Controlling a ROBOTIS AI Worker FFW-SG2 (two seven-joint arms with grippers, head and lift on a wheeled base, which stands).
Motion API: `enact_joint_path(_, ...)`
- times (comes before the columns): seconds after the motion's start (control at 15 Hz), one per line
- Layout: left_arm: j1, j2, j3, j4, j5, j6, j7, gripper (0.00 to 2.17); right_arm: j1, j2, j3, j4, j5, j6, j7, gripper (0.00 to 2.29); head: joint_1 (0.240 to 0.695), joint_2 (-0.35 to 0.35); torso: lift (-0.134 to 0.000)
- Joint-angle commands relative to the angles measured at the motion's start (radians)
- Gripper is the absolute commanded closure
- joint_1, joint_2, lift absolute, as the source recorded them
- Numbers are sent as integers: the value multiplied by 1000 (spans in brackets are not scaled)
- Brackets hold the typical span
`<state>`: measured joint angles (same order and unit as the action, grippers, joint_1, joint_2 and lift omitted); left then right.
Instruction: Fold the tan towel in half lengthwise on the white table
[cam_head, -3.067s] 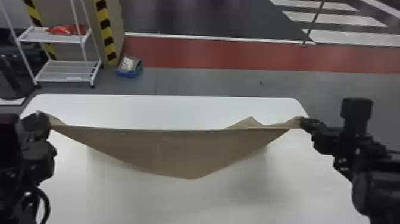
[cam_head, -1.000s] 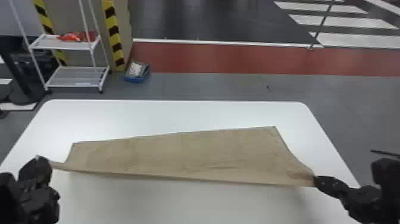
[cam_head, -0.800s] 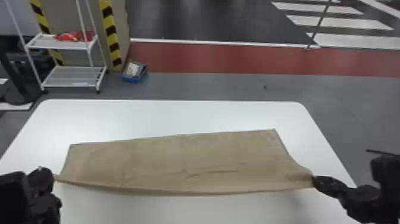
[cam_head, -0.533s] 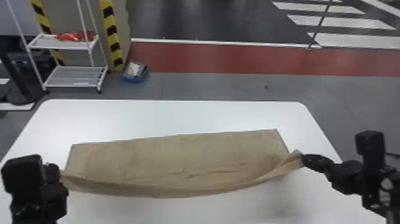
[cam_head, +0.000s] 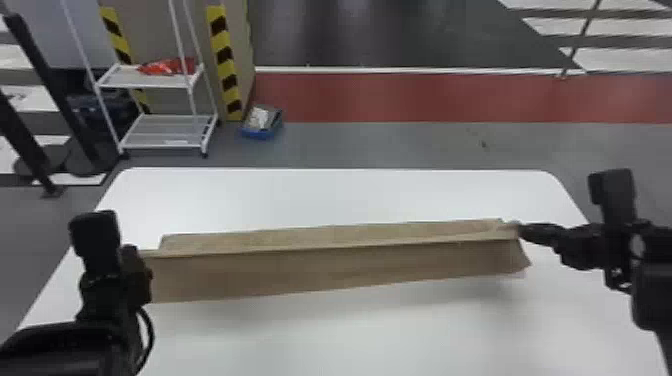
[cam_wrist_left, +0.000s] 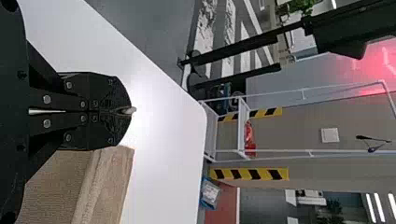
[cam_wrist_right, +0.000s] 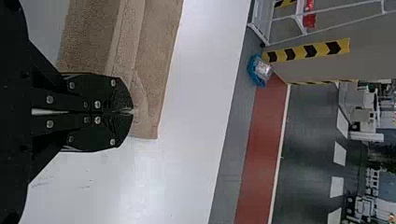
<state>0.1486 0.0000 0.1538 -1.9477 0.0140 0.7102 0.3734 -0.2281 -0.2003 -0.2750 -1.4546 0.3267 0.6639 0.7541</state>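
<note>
Across the table (cam_head: 350, 340), the towel (cam_head: 325, 272) stretches inside the far edge.

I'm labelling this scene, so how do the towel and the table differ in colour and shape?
The towel is tan, the table white. The towel is bent lengthwise, held up by the left tool and right tool; the table is flat. The towel makes a narrow strip; the table is broad, with rounded far corners. Both are plain, without a pattern.
</note>
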Motion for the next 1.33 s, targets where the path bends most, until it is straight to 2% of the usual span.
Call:
enact_joint_path(0.0,-127,-3,4,159,-9,44,-1,1825,-102,-2,42,157,11,-26,-18,1477,695,5,-57)
enact_joint_path(0.2,-185,-3,-10,256,-14,-11,-2,1825,-112,1,65,194,11,-48,-52,1463,695,20,-57)
enact_joint_path(0.47,-271,-3,-13,406,-25,-198,1,1818,-145,-2,111,277,14,-106,-95,1457,695,21,-57)
enact_joint_path(0.6,-311,-3,-13,451,-26,-198,4,1818,-166,-2,117,316,15,-146,-110,1457,695,25,-57)
enact_joint_path(0.73,-346,8,-13,501,-29,-192,2,1764,-169,-2,131,330,15,-158,-125,1251,695,28,-57)
enact_joint_path(0.93,-409,12,-14,630,-71,-214,10,1754,-189,-5,142,384,22,-186,-164,1244,695,34,-57)
enact_joint_path(1.0,-423,12,-16,668,-88,-257,13,1629,-192,-7,142,396,20,-189,-187,974,695,34,-57)
enact_joint_path(1.07,-435,12,-16,708,-106,-297,12,1268,-191,-7,142,401,17,-210,-202,471,695,33,-57)
enact_joint_path(1.13,-440,14,-16,727,-120,-327,4,451,-188,-8,140,402,15,-220,-217,60,695,31,-57)
enact_joint_path(1.2,-438,14,-16,728,-128,-346,4,16,-185,-10,131,402,11,-223,-226,16,695,26,-57)
enact_joint_path(1.27,-434,14,-16,728,-132,-370,7,-2,-178,-13,122,399,3,-232,-226,22,695,24,-57)
